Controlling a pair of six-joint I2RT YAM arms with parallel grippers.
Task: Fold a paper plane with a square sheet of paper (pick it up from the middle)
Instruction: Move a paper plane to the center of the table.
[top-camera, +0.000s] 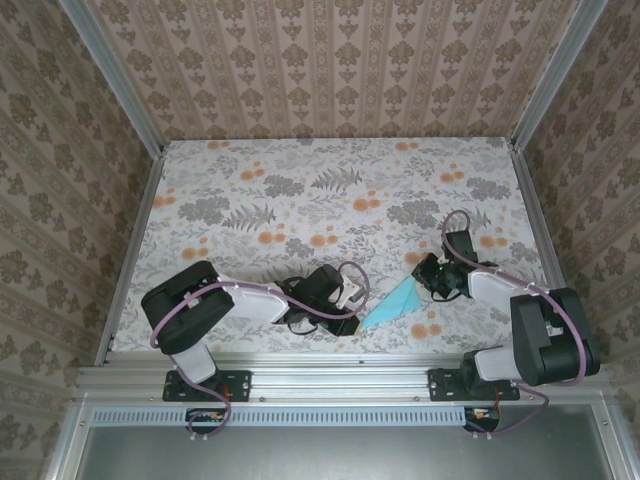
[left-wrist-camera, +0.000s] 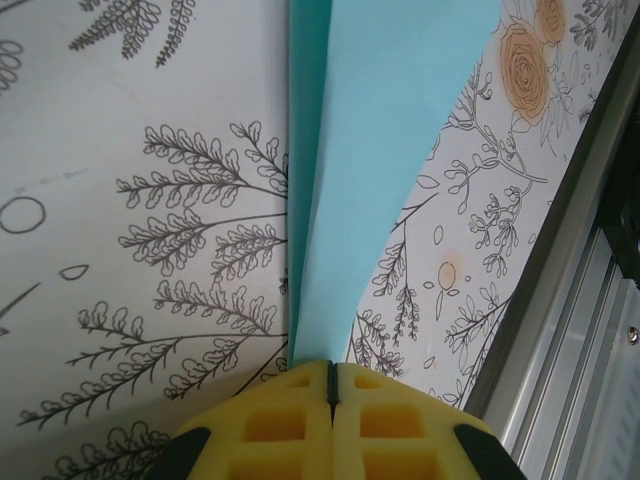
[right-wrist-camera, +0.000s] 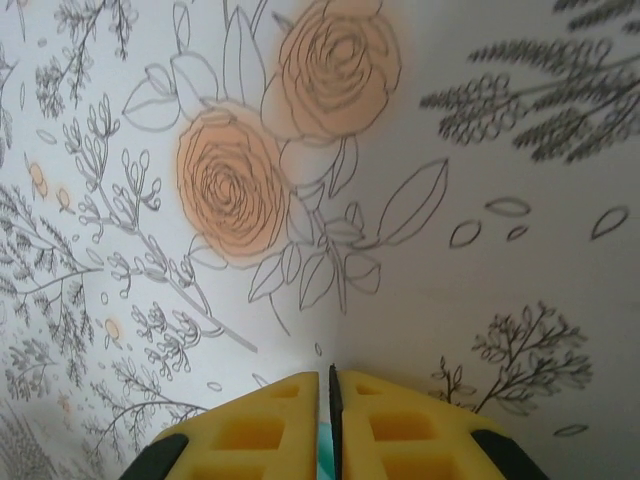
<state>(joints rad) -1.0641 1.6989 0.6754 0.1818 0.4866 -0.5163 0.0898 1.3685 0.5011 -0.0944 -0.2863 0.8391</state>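
Folded turquoise plane (top-camera: 400, 300) lies near the table's (top-camera: 300, 170) near edge, right of middle. Left gripper (left-wrist-camera: 330, 365) is clamped on its narrow end. Right gripper (right-wrist-camera: 330, 375) is part open by the wide end. If both grip it and pull apart, it may tear or unfold.

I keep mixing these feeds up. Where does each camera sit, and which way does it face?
Top external: high behind the bases, looking down at the table; left arm and right arm show, left gripper and right gripper at either end of the paper plane.
Left wrist: on the left arm, looking across the table; its shut yellow fingers grip the paper plane's narrow end.
Right wrist: on the right arm, facing the table; its yellow fingers show.
Shared: top and left wrist both show the paper plane.
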